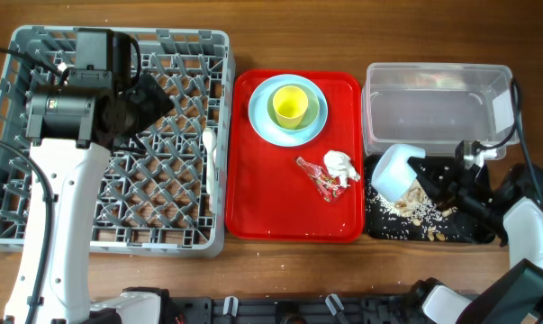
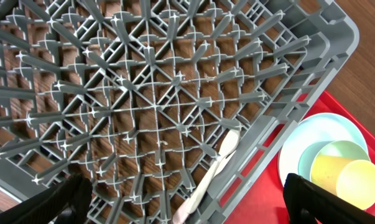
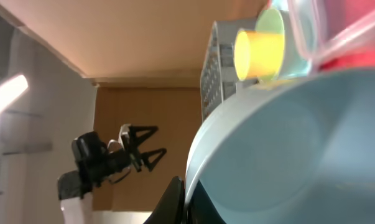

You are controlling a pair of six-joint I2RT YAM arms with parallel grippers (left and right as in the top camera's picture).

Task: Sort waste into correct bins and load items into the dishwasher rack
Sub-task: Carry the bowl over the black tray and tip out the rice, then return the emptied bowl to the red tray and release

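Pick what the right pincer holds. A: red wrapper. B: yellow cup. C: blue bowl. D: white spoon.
C: the right pincer is shut on the blue bowl, which is tipped over the black tray where scraps lie.

Wooden table [image 1: 280, 36] carries 4 things: grey dishwasher rack [image 1: 163, 236] at left, red tray [image 1: 271, 198] just beside it mid-table, clear tub [image 1: 424, 117] back right, black tray [image 1: 388, 225] just in front of the tub.
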